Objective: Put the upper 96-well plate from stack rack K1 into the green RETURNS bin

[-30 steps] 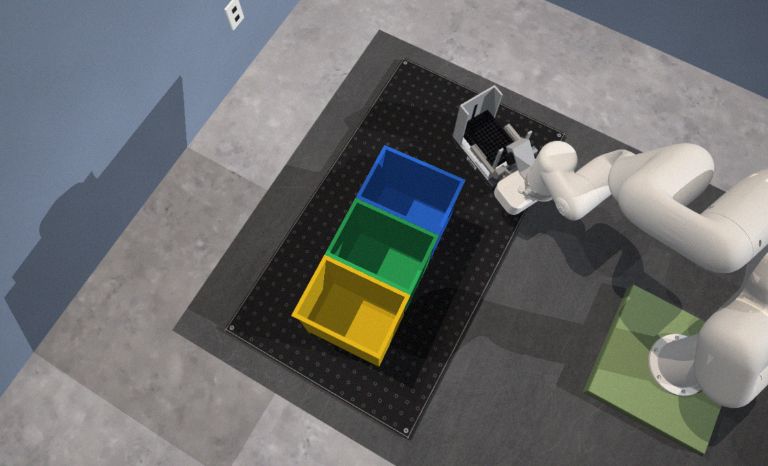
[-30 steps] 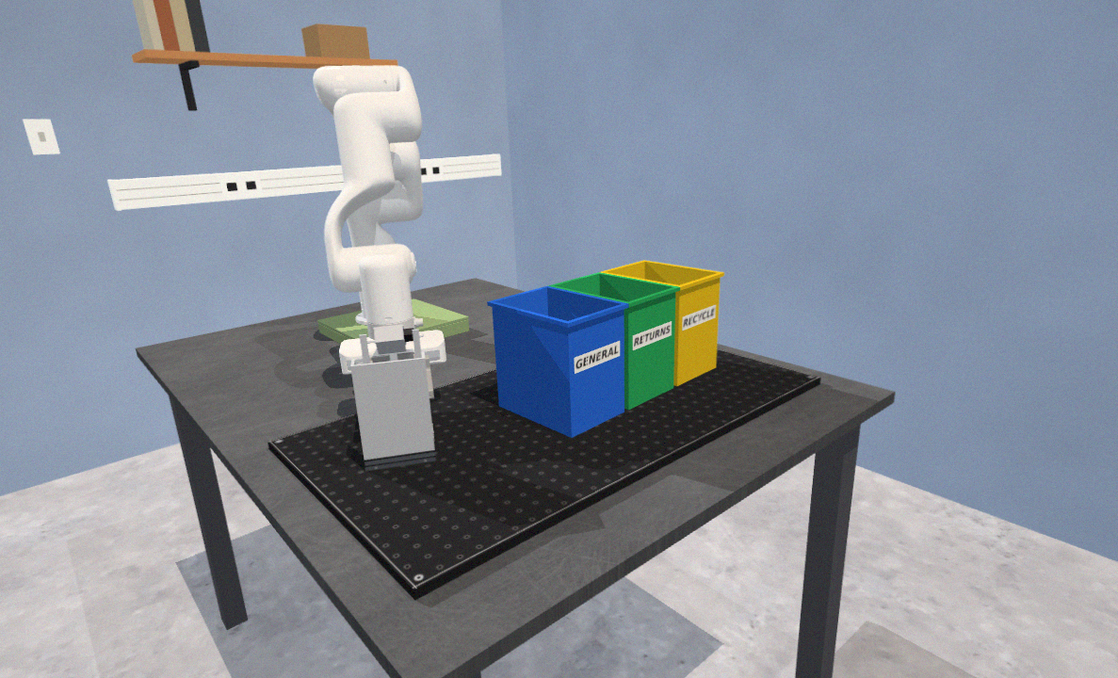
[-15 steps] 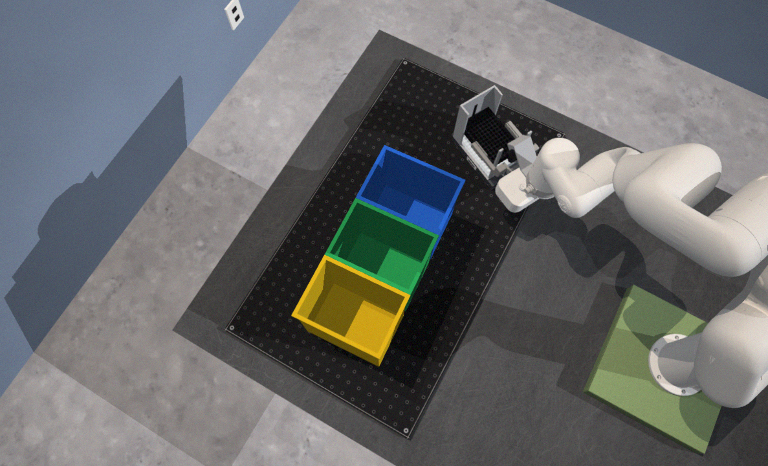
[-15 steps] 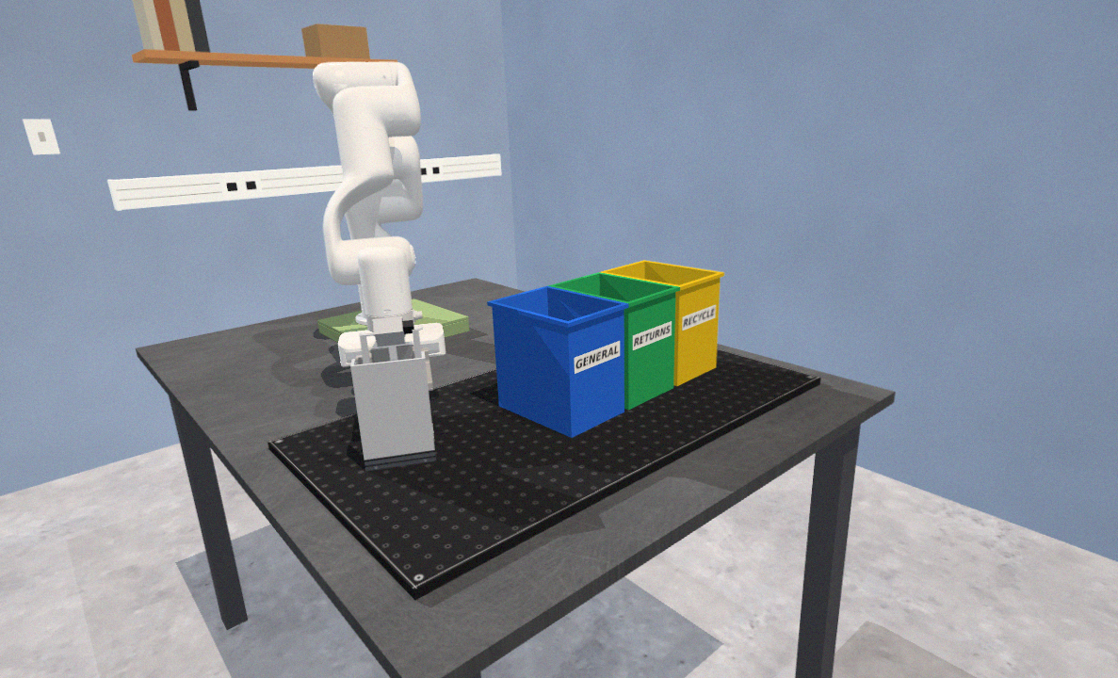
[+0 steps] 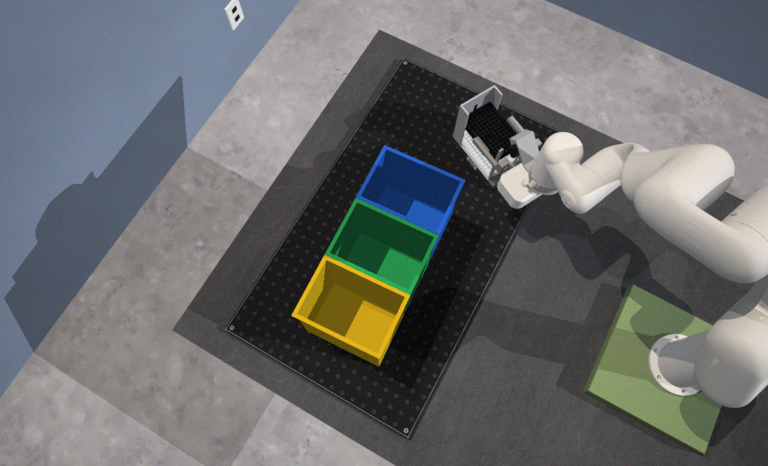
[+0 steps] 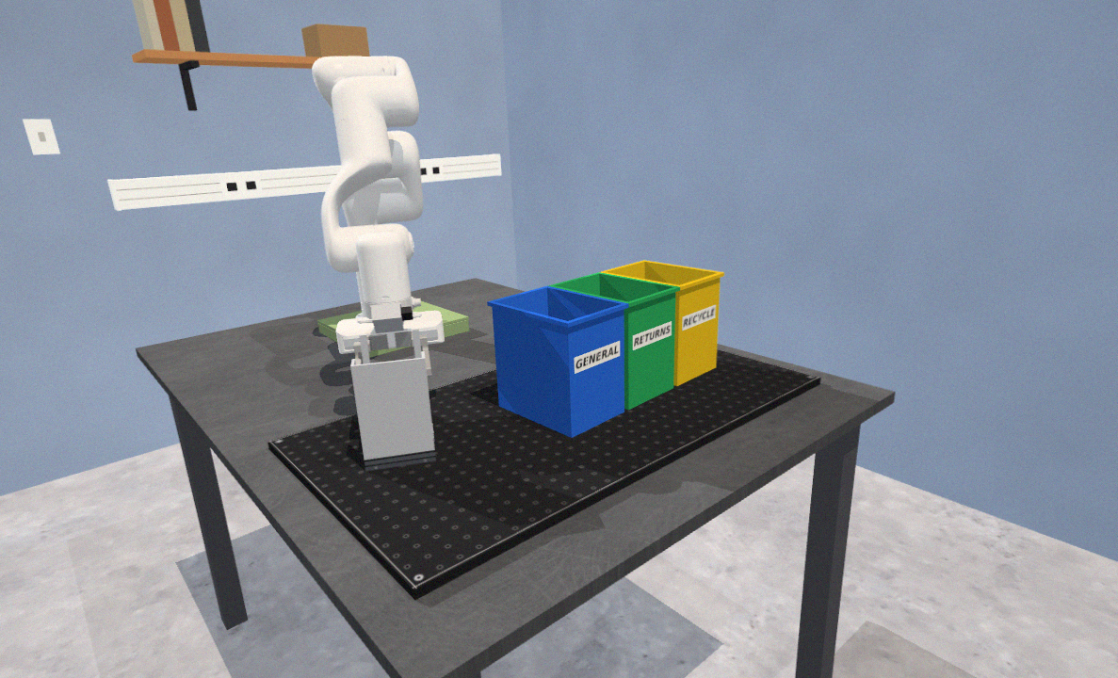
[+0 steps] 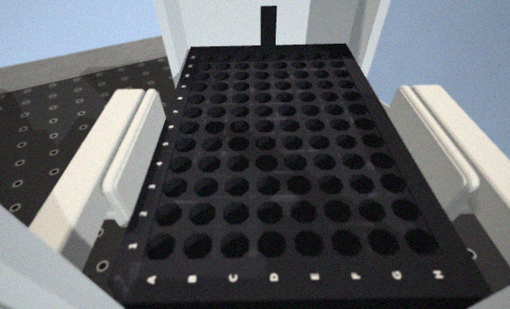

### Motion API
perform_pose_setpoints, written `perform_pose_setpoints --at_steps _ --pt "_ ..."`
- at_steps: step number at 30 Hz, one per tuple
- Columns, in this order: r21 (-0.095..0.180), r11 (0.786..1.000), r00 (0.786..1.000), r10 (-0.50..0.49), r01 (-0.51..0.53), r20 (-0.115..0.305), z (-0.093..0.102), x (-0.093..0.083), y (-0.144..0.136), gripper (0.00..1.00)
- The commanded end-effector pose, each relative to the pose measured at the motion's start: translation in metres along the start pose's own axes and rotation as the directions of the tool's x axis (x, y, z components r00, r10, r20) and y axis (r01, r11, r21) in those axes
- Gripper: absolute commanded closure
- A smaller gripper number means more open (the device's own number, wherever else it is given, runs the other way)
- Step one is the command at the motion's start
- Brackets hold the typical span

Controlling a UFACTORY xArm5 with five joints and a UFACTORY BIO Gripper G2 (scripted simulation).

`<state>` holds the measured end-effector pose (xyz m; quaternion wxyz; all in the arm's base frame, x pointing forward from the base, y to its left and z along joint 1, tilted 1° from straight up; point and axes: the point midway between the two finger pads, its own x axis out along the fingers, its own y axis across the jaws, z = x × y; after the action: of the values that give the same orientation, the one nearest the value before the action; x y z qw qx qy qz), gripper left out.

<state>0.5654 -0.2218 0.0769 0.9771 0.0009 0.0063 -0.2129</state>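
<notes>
Clearly, the gripper is pinching the upper plate by its two long sides; its fingers are closed as far as the plate's width lets them, standing well apart, one on the left and one on the right of the wrist view. The black plate fills the middle of that view, lettered A to H along its near edge; in the top view it is right of upper centre, at the rack K1, whose pale slotted wall rises beyond its far end. Part of the white lower plate shows inside the rack, left of and below the black one. Near the centre of the top view, the blue bin, the green RETURNS bin and the yellow bin stand upright in a row; their inner floors are bare, partly lit and partly shaded.
</notes>
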Motion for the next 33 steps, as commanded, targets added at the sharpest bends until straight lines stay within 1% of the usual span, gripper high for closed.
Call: perform_pose_setpoints --at_steps 1,28,30,33 --pt "-0.008 1.0 1.0 0.0 0.0 0.003 0.007 0.001 0.0 1.0" --pt "-0.008 1.0 1.0 0.0 0.0 0.003 0.048 0.0 0.0 1.0" --pt "-0.008 1.0 1.0 0.0 0.0 0.003 0.048 0.0 0.0 1.0" --pt "-0.008 1.0 1.0 0.0 0.0 0.003 0.053 0.0 0.001 1.0"
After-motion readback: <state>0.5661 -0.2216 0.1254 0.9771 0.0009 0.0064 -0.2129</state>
